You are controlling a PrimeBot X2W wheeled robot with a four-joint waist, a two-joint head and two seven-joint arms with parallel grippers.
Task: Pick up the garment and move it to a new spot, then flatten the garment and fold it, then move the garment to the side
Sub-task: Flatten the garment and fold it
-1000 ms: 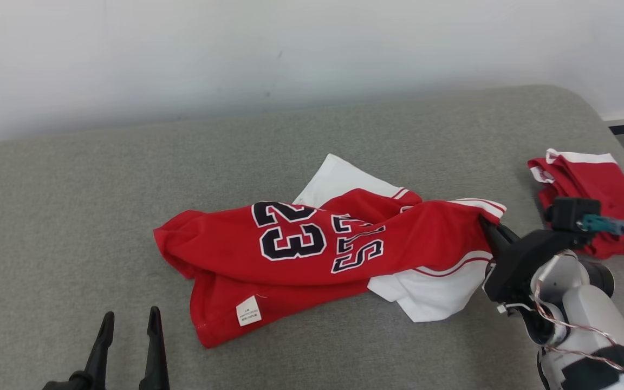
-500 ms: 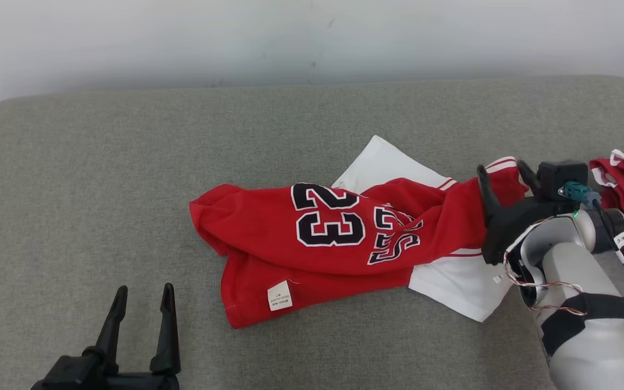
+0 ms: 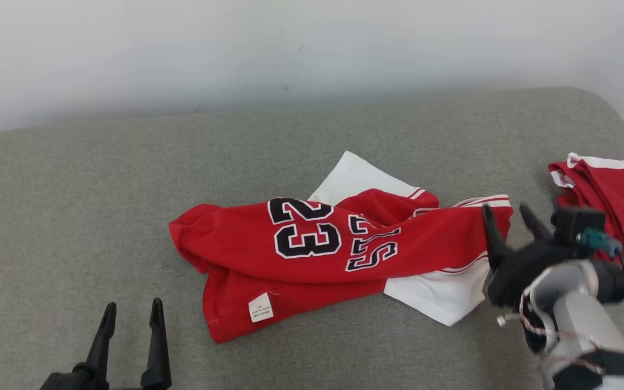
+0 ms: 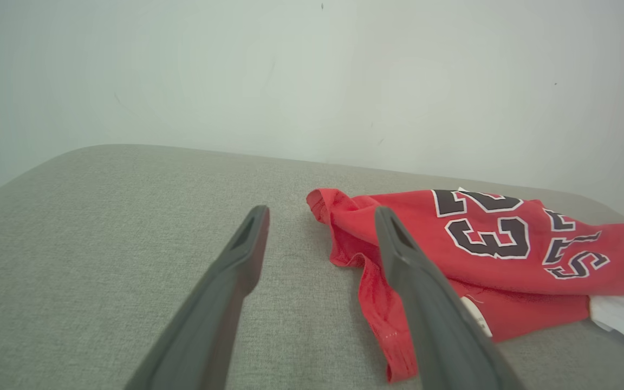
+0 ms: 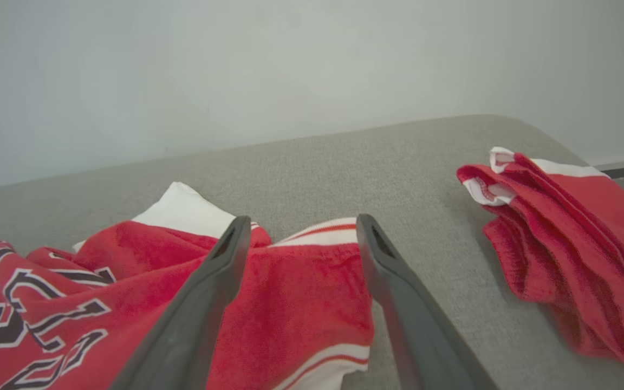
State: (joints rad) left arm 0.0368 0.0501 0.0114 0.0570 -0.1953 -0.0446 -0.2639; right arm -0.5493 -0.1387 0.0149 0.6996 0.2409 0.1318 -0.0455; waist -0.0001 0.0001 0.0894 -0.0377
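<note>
Surface: grey woven upholstery (image 3: 73, 216) with rounded corners, set against a plain pale wall (image 3: 290, 49).
Garment: a red jersey (image 3: 312, 254) with white panels lies crumpled near the middle of the grey surface, stretched roughly left to right in the head view.
Garment markings: a black "23" outlined in white (image 3: 304, 233) faces up, with part of some black lettering beside it, broken up by a fold.
Garment white parts: one white panel (image 3: 355, 176) pokes out at the far side. Another (image 3: 442, 292) spreads out at the near right, under a red-and-white striped edge.
Garment tag: a small white label (image 3: 260, 307) sits on the near left hem, which is turned over.
Right gripper: the right gripper (image 3: 505, 208) is at the jersey's right end. Its two dark fingers are spread wide and no cloth is pinched between them.
Right gripper, wrist view: the fingers frame the striped red end of the jersey. Whether they touch the cloth cannot be told.
Right arm: a pale forearm (image 3: 577, 314) with loose wires rises from the lower right of the head view.
Left gripper: the left gripper (image 3: 133, 304) is at the lower left over bare upholstery, fingers apart and holding nothing, near the jersey's left hem but clear of it.
Other cloth: a second red-and-white piece (image 3: 604, 206) lies bunched at the right edge of the surface, apart from the jersey.
</note>
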